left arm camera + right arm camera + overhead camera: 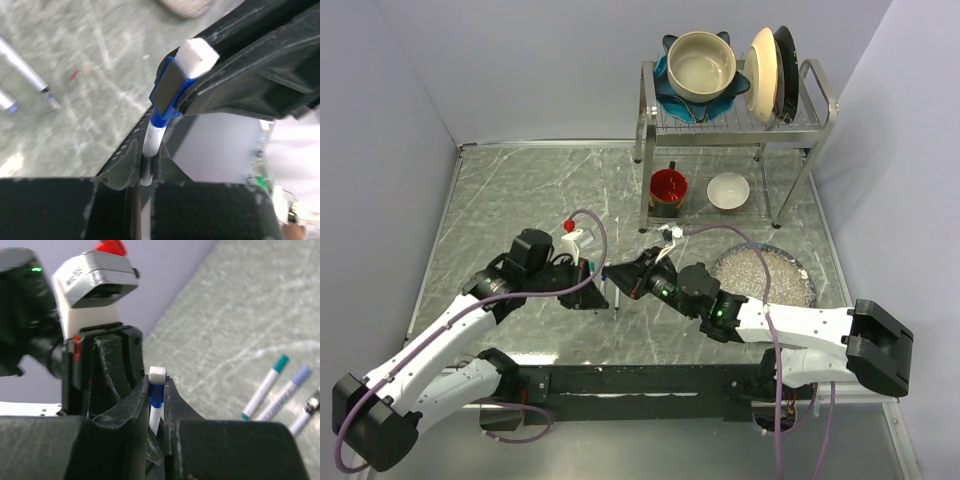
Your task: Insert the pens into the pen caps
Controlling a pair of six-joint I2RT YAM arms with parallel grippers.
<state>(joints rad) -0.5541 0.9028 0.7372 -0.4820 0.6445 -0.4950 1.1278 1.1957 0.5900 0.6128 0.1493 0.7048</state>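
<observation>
Pen (151, 137) and blue cap (167, 95) met in mid-air above the marbled surface (75, 40), pinched between the two arms. The left end effector (147, 160) was closed almost fully on the white barrel. The right end effector (156, 392) was closed a little less narrowly on the cap, whose blue collar already overlapped the barrel's top.

The pen stood roughly upright with a slight lean, its long axis running up from the surface. The capped end and its white felt block (198, 57) were uppermost, and the bare end apparently pointed down.

Finishing the step well looked to call for a straight push along that axis. Both grips would need to be firm and the cap in line, so that it seated without bending the slim barrel. How deep the cap already sat could not be told.

Other pens (262, 390) lay side by side on the surface, well apart from the pair.
</observation>
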